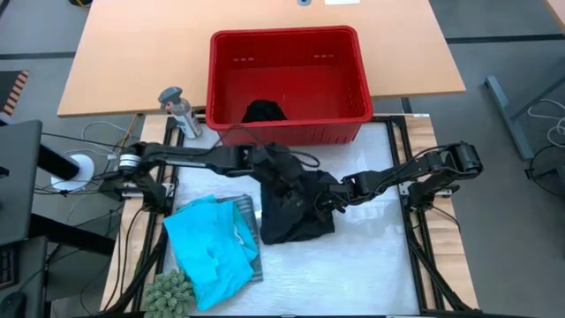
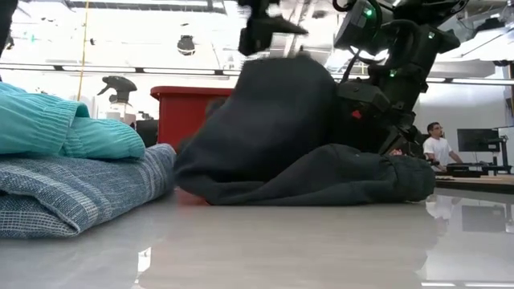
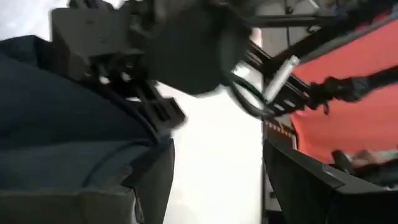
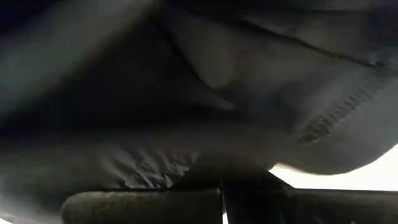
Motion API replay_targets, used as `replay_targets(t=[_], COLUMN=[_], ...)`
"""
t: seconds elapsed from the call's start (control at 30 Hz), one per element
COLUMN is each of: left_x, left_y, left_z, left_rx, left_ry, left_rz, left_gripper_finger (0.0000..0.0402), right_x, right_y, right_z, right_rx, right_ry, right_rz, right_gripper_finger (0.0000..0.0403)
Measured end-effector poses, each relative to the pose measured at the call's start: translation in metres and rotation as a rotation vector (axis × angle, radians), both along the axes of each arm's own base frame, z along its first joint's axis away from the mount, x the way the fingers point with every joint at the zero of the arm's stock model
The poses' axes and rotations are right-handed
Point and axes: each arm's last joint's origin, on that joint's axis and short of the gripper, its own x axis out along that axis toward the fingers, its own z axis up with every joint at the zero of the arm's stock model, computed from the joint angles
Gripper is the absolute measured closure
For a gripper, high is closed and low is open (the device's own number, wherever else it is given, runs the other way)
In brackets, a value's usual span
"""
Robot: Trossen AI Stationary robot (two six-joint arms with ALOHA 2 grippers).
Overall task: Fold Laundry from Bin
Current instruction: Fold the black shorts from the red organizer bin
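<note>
A black garment (image 1: 296,216) lies heaped mid-table, and in the low view it rises in a tall hump (image 2: 273,120). My left gripper (image 1: 279,175) hangs open over the heap's far part, above the hump (image 2: 263,28). My right gripper (image 1: 326,201) is shut on the garment's right side. A turquoise garment (image 1: 207,246) rests folded on a blue-grey striped one (image 1: 251,209) at the near left. Behind stands the red bin (image 1: 291,132), with another black garment (image 1: 263,112) on its floor. My left gripper has the black garment lying against one finger (image 3: 81,202), and bare table shows between its fingers. I cannot tell whether it carries any cloth. My right gripper pinches a bunched fold of the black garment (image 4: 217,163) between its two fingers, coming in low from the table's right. One layer or several, I cannot tell. The cloth rises above the fingers and its lower part (image 2: 321,181) rests on the table.
A grey spray bottle (image 1: 179,110) stands left of the bin. A green tufted thing (image 1: 171,296) sits at the near left corner. Bare white tabletop (image 1: 362,265) lies near and right of the heap. A person (image 2: 438,144) sits far off in the room.
</note>
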Motion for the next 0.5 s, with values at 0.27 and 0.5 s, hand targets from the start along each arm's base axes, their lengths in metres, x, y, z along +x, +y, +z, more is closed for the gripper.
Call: replay_targets(t=[0.27, 0.5], left_x=[-0.080, -0.115], left_y=[0.007, 0.005], left_z=[0.040, 0.030], left_rx=[0.576, 0.548], left_ry=[0.248, 0.233], left_rz=[0.289, 0.336], left_gripper_finger=[0.0183, 0.0189], right_x=[0.000, 0.000], right_y=[-0.002, -0.003], right_z=[0.000, 0.000], right_rx=[0.000, -0.003], right_ry=[-0.001, 0.000], right_rz=[-0.006, -0.005], right_gripper_finger=[0.0383, 0.0383])
